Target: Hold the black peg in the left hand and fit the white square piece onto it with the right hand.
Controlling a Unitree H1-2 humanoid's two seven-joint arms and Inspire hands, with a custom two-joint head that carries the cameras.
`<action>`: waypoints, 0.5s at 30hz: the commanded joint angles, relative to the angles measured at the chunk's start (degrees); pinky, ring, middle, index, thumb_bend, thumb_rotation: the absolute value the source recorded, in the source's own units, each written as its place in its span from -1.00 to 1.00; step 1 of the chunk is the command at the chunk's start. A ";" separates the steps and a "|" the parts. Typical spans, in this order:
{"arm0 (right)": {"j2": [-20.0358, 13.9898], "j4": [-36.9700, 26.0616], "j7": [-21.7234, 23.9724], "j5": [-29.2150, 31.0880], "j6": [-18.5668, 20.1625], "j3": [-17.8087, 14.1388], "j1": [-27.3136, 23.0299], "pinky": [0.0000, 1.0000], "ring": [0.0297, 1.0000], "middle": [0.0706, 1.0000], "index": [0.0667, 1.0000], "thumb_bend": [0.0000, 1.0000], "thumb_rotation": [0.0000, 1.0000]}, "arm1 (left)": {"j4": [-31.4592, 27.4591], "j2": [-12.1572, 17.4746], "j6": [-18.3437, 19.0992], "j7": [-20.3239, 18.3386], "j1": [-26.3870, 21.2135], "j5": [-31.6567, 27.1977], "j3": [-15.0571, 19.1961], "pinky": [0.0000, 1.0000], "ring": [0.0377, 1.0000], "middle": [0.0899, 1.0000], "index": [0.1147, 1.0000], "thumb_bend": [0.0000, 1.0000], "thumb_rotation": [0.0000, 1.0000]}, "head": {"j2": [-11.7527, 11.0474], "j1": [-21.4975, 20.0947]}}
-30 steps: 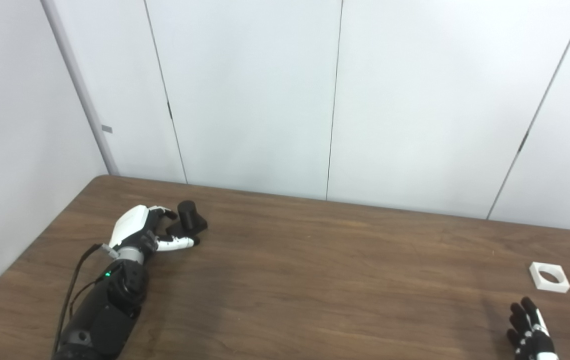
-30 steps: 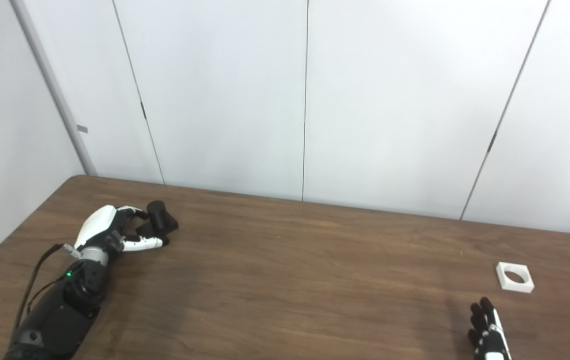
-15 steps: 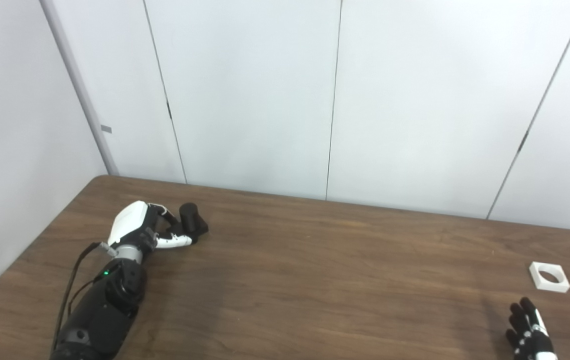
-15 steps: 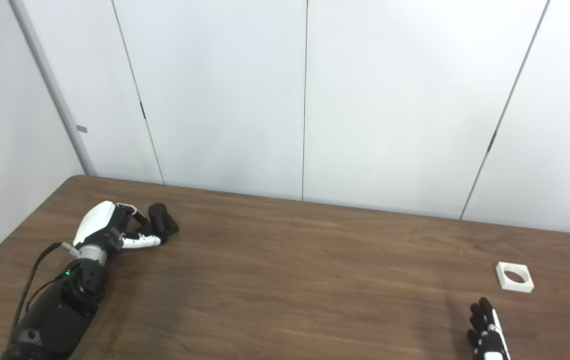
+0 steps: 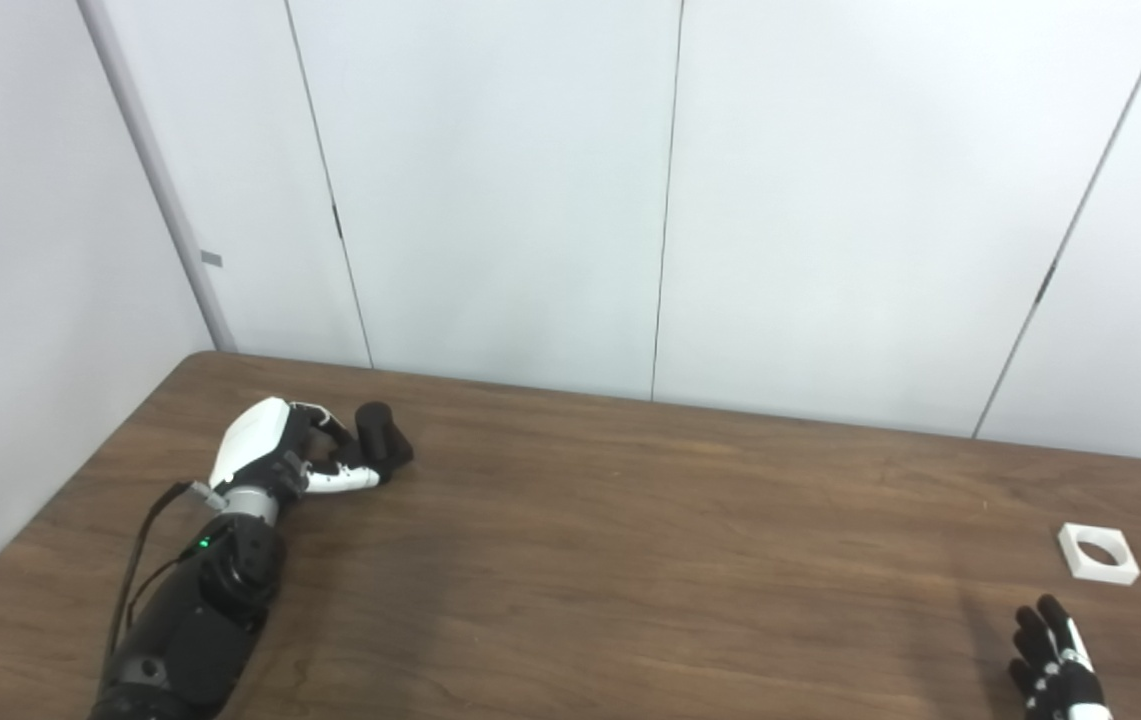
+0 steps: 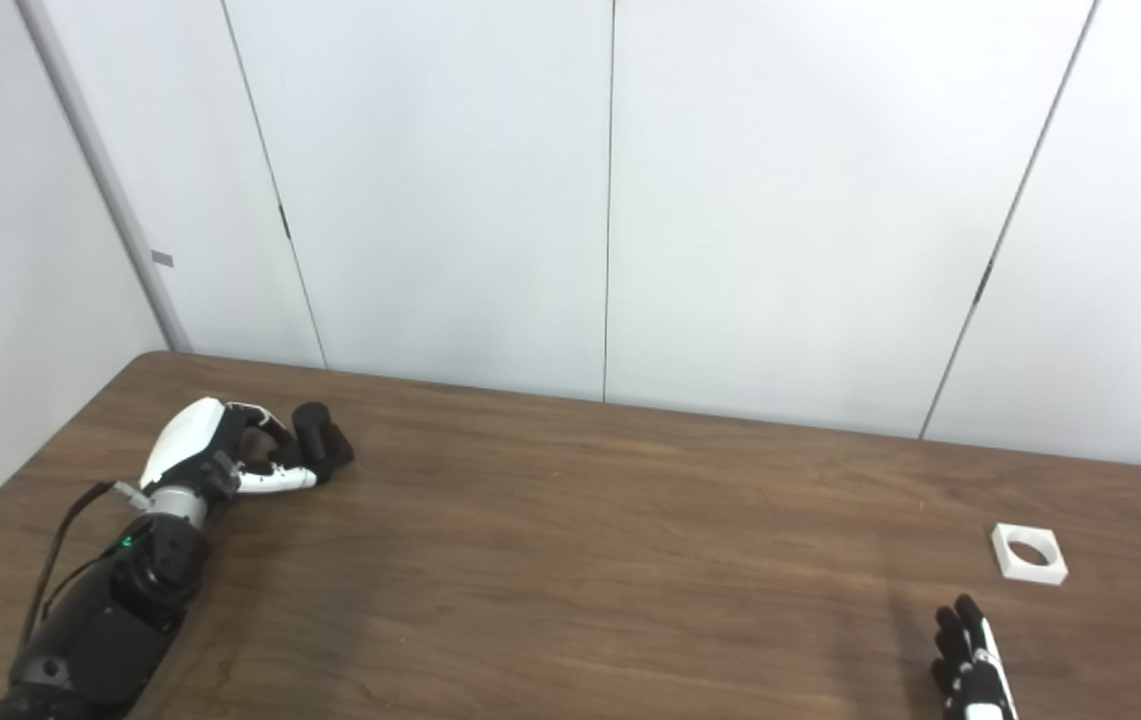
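Through the left eye I see a dark wood-grain table (image 5: 630, 560) against white wall panels, with no writing I can read. My left hand (image 5: 275, 455) is curled around the black peg (image 5: 380, 448), near the table's far left corner. Through the right eye, the white square piece (image 6: 1028, 553) lies flat toward the table's right end, untouched; my right hand (image 6: 970, 668) waits just nearer than it, fingers spread, holding nothing.

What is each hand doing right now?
Left hand: fingers closing around the black peg, grip unclear.
Right hand: open, holding nothing.
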 commanded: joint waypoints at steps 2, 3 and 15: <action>0.82 -0.01 -0.05 0.18 -0.21 0.69 1.94 1.00 1.00 0.97 1.00 0.01 1.00 | -4.50 0.80 1.13 -1.98 1.06 -0.34 -0.24 0.58 0.71 0.49 -0.16 0.04 -0.91 | 0.23 -0.11; 0.79 -0.04 -0.02 0.25 -0.16 0.69 1.92 1.00 1.00 0.97 1.00 0.00 1.00 | -5.83 0.74 1.53 -2.44 1.64 -0.19 -0.37 0.57 0.71 0.49 -0.16 0.04 -0.91 | 0.30 -0.18; 1.14 0.45 -0.70 -0.45 -0.21 0.71 1.26 1.00 0.97 0.93 1.00 0.03 1.00 | -19.97 -1.11 4.18 -6.98 7.42 1.67 -3.22 0.77 0.80 0.55 -0.16 0.04 -0.91 | 1.19 -0.95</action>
